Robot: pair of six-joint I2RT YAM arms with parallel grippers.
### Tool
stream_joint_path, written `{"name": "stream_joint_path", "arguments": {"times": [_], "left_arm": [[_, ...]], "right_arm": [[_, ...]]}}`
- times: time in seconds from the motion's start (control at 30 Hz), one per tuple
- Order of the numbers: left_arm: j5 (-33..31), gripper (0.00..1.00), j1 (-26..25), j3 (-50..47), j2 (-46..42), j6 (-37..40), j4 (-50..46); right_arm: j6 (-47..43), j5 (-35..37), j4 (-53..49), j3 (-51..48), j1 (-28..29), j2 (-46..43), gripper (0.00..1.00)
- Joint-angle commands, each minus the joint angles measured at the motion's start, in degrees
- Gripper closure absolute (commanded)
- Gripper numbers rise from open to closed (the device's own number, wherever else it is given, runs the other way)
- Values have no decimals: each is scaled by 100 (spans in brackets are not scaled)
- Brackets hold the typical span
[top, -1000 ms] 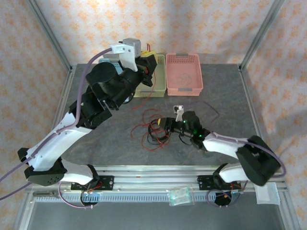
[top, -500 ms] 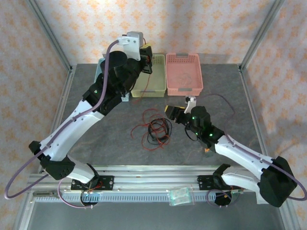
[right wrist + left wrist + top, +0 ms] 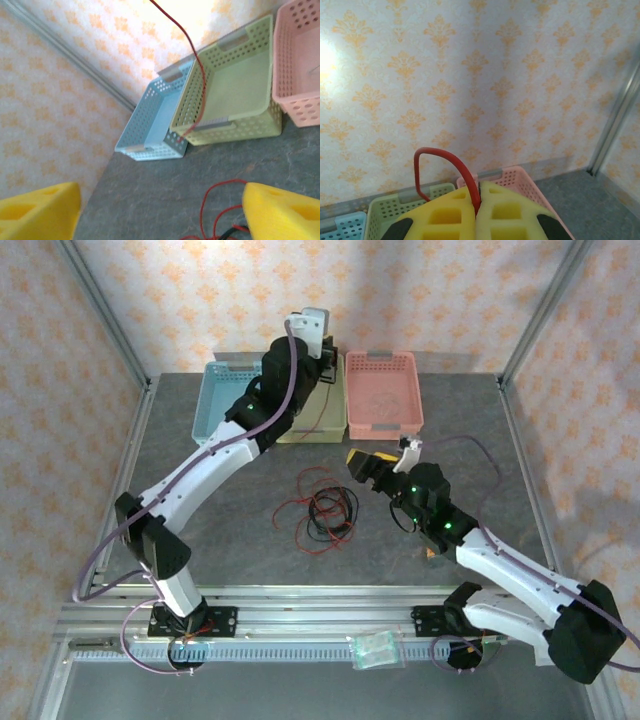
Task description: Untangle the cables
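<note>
Cables (image 3: 325, 512) lie heaped in a red-and-black knot near the middle of the surface (image 3: 220, 520), and we judge the untangling barely begun. The left gripper (image 3: 479, 190), held high above the far edge, has its yellow fingers (image 3: 445, 220) clenched on one red cable (image 3: 416, 170), which curls in a loop above the pinch. From the right wrist we see that red strand hanging down over the green basket's near edge, short of the pile. One wire is thus drawn up and out, while its lower end hangs clear of the heap. The right gripper (image 3: 160, 210) hovers near the tangle, on its right and far side, fingers spread wide and grasping nothing.

Three baskets stand in a row along the far edge: the blue basket (image 3: 160, 115) toward the left corner, the green one in the middle, the pink basket (image 3: 300, 55) to the right. Blue and green look empty; whether a pale strand lies in the pink one we cannot tell.

What is left, as we read it, is laying the lifted red wire in the green basket. After that come the black loops and the other red ones, all crossing and touching on the surface.
</note>
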Motion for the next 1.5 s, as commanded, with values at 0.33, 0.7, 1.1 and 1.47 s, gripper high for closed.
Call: {"name": "stream_joint_path", "arguments": {"times": [0.33, 0.7, 1.1, 1.47], "left_arm": [[-268, 100, 408, 2362, 2269, 216, 622], [645, 100, 1027, 3180, 3703, -1170, -27], [567, 100, 1377, 2894, 4377, -2081, -1291], [549, 65, 1382, 2220, 4070, -2055, -1373]], "right_arm": [[-23, -29, 201, 476, 4, 281, 14], [-78, 413, -371, 48, 4, -479, 15], [-174, 593, -587, -199, 1, -698, 15], [-115, 579, -444, -488, -5, -783, 15]]}}
